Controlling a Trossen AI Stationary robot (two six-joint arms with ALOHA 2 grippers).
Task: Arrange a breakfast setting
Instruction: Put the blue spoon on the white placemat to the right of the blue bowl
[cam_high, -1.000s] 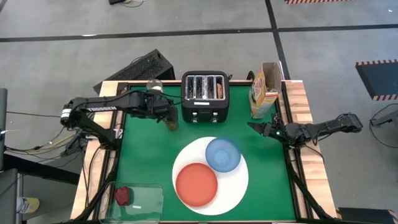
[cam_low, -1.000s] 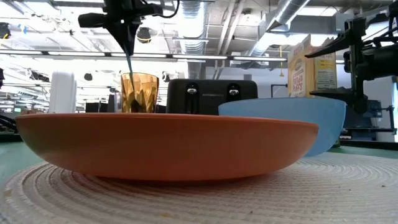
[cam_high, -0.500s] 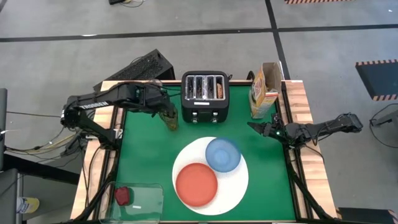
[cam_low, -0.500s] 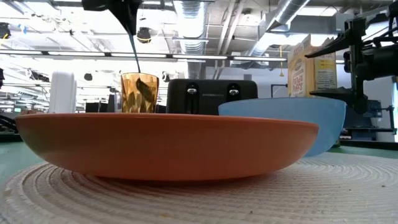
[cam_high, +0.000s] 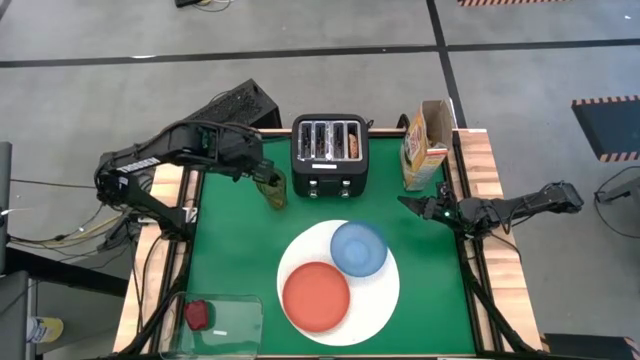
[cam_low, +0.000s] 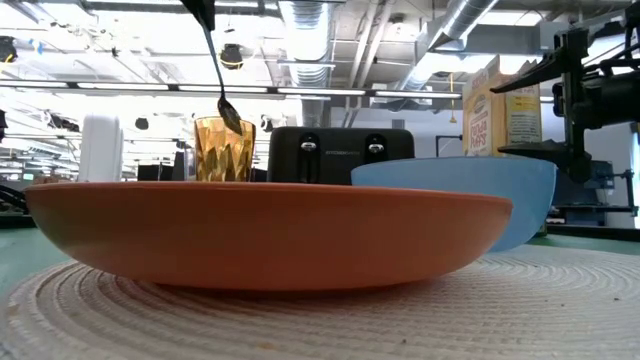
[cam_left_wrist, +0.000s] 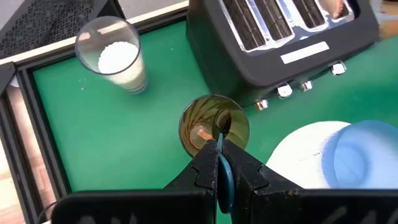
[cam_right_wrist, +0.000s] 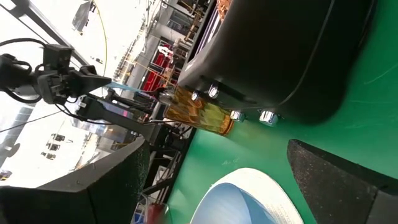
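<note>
My left gripper (cam_left_wrist: 219, 163) pinches the small dark spoon (cam_low: 222, 98) above the amber glass (cam_high: 272, 188), beside the toaster (cam_high: 329, 156). The right gripper (cam_high: 412, 204) waits, fingers spread, near the cereal box (cam_high: 424, 145).

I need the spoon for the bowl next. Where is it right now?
The spoon hangs from the left gripper, bowl end just above the amber glass left of the toaster.

Large white round plate (cam_high: 380, 295) lies near the table's front edge, right of centre. Orange-red plate (cam_high: 316, 295) and blue bowl (cam_high: 359, 248) rest on it. Small dark spoon (cam_low: 222, 95) hangs vertically, bowl downward.
</note>
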